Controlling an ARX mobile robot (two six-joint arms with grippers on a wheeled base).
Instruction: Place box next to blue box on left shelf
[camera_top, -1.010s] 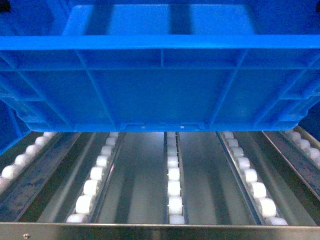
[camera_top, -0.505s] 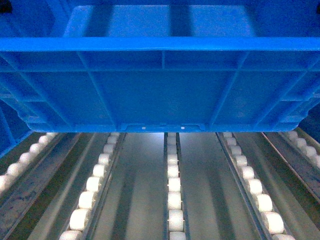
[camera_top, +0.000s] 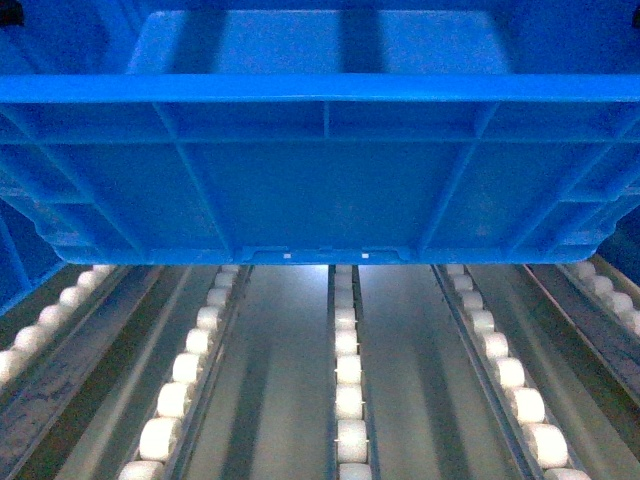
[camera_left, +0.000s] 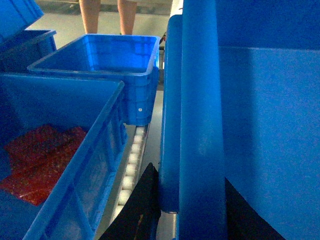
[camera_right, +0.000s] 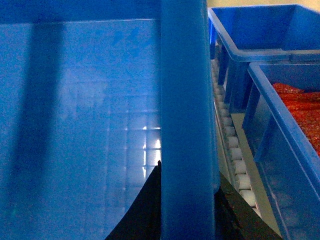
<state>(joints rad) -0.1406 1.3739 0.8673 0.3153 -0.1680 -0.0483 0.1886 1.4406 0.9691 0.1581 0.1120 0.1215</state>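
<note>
The place looks like a warehouse or factory storage area. A grey metal flow rack (camera_top: 280, 370) with lanes of small white rollers (camera_top: 348, 370) carries big blue plastic crates (camera_left: 107, 65) in rows, one holding red packets (camera_left: 35, 160). A pale bare floor (camera_left: 65, 22) lies beyond, where a person's legs (camera_left: 107, 15) stand.

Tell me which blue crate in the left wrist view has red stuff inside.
The near crate at lower left: red material covers its floor. The crate behind it looks empty, and so does the held box on the right.
</note>
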